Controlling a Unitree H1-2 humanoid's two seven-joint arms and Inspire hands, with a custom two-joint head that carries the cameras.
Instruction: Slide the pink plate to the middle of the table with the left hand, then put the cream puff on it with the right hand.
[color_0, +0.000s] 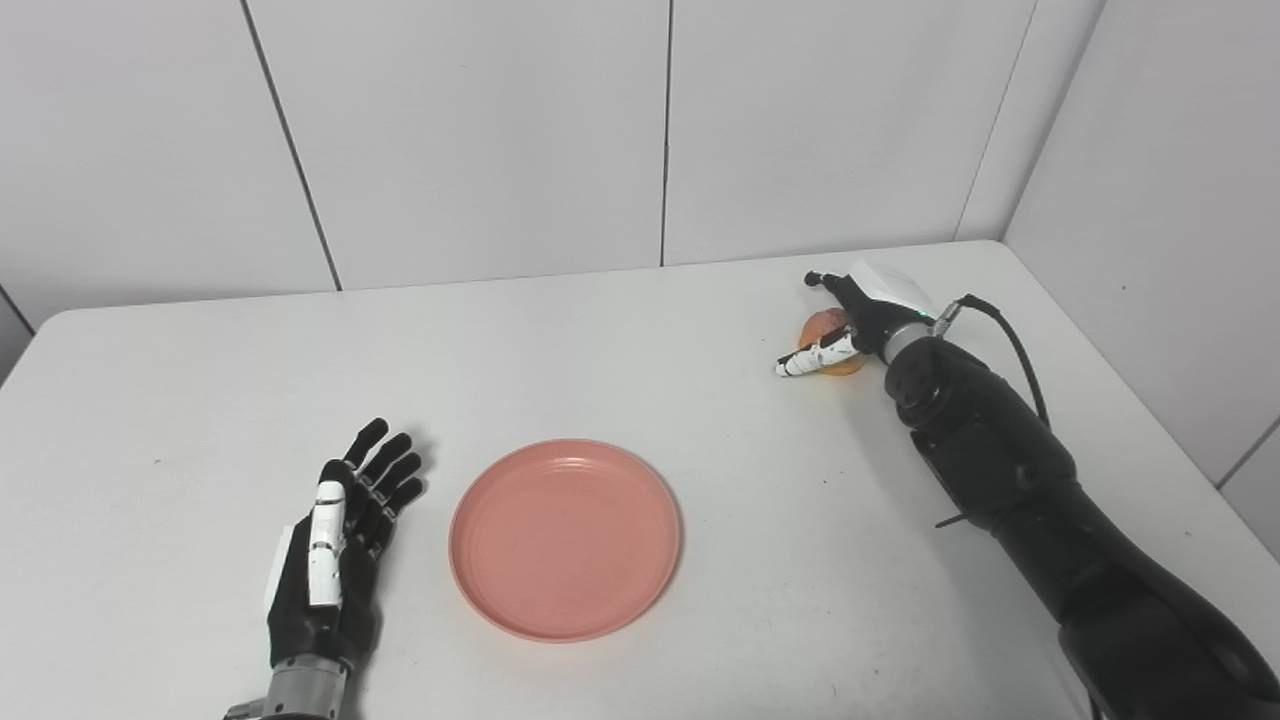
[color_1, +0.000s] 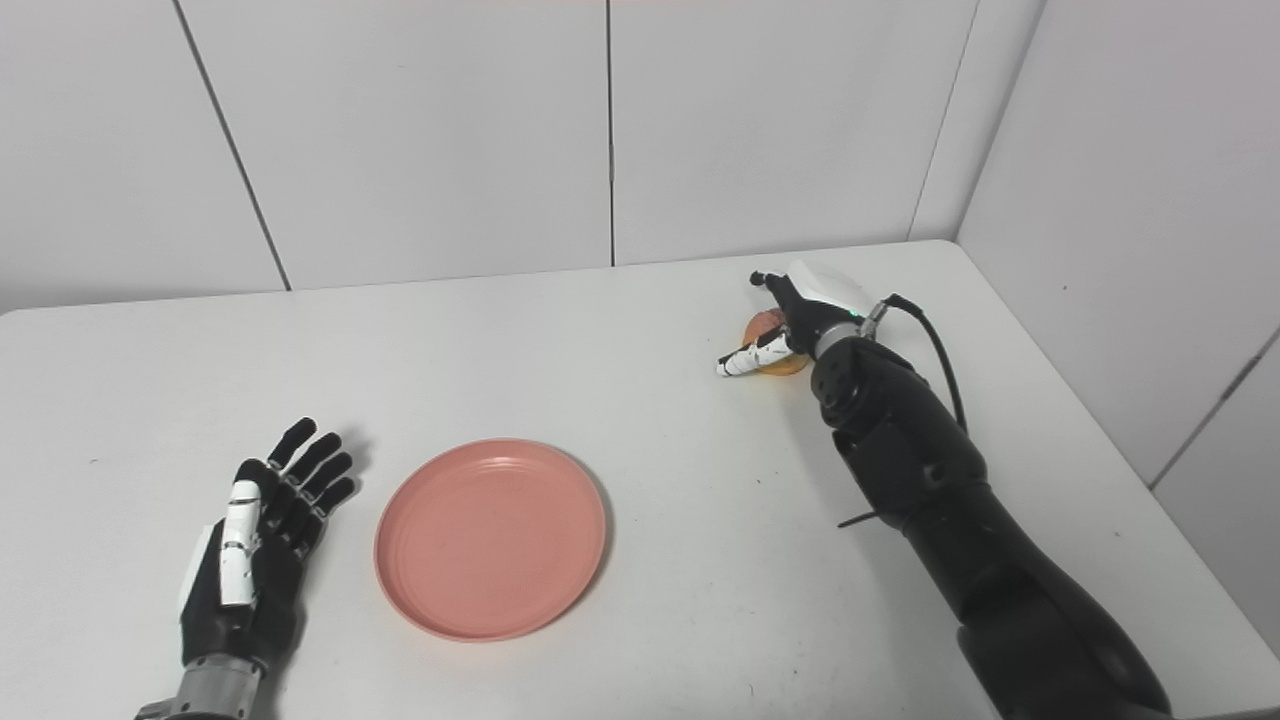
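Fingers and thumb of the right hand (color_0: 850, 325) are spread around the small round orange-brown cream puff (color_0: 828, 330) at the far right of the white table (color_0: 700, 330): the thumb lies along the puff's near side and the black fingers reach past its far side. Whether the hand is pressing the puff or only cupped about it cannot be told, since the hand hides most of it. The puff appears to sit on the table surface. Behind the hand, the black right arm (color_0: 1010, 470) runs back to the bottom right corner, with a black cable (color_0: 1015, 345) looping along its far side.

The left hand (color_1: 250, 545) rests low at the near left of the table, fingers straight and a little apart, holding nothing. Just to its right, apart from the fingertips by a narrow strip of bare table, lies the round flat pink plastic plate (color_0: 565, 540), upright and empty, near the middle of the table toward the front edge. The plate and the cream puff are well apart, the puff farther back and to the right.

Beyond the table stand plain white wall panels (color_1: 430, 130) with thin dark seams, meeting a second wall at the right corner.
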